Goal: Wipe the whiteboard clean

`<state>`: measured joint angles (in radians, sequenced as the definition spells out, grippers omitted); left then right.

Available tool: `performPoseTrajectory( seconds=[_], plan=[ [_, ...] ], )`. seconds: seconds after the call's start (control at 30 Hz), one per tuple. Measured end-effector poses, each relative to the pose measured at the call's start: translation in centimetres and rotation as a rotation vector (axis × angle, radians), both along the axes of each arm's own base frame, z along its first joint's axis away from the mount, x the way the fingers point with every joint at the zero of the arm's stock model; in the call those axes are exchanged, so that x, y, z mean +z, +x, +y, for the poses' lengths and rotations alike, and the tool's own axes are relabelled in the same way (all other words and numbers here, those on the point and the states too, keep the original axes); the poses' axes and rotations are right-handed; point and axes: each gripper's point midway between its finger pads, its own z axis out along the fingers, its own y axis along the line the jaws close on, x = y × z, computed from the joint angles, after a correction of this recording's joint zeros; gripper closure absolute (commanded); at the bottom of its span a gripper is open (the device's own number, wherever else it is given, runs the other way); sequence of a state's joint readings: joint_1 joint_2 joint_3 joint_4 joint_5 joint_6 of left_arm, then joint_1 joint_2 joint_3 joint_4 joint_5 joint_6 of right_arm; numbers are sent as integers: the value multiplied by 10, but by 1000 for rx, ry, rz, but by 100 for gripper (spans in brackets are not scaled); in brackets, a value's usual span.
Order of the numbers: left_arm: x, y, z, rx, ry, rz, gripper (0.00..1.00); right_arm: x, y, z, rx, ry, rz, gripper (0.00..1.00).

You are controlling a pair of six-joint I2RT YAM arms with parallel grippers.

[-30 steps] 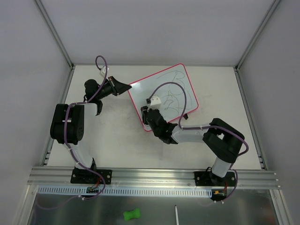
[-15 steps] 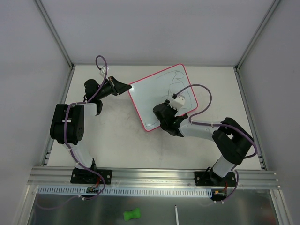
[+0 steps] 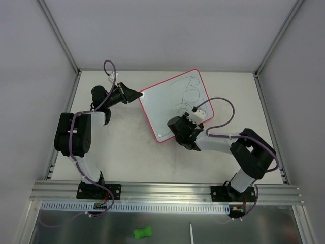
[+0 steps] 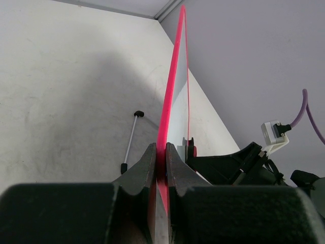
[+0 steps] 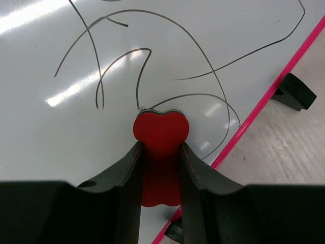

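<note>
The whiteboard (image 3: pixel 165 104) lies turned at an angle toward the far side of the worktop (image 3: pixel 127 150), between the two arms, with its pink-red frame showing all round. Thin dark pen lines (image 3: pixel 190 86) loop over its far and right part; the near left part looks mostly clean.

The right gripper (image 3: pixel 175 127) is down over the board's near right area. From its wrist you can see its jaws clamped on a red eraser (image 5: pixel 161 128) with a rounded, heart-like head that sits on the white surface (image 5: pixel 228 30) right among the curves. A black clip (image 5: pixel 292 91) sticks out just past the pink edge there.

The left gripper (image 3: pixel 136 95) is at the board's left corner. In its wrist view the jaws (image 4: pixel 161 152) are closed tight on the pink frame (image 4: pixel 171 96), one finger on each face. A thin pale rod (image 4: pixel 131 143) with black ends shows below the board.
</note>
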<state>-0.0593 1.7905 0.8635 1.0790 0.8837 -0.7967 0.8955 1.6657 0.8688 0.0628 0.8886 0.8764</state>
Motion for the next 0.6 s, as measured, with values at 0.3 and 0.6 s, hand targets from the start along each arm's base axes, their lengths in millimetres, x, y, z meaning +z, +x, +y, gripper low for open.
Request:
performPoseTrajectory(
  seconds=[0.3,0.6],
  plan=[
    [2,0,0,1,0,-4,100,-1,-2,7,109,6,-89,100],
    [3,1,1,5,0,-6,100,-1,-19,42,214,-30,-127,100]
  ],
)
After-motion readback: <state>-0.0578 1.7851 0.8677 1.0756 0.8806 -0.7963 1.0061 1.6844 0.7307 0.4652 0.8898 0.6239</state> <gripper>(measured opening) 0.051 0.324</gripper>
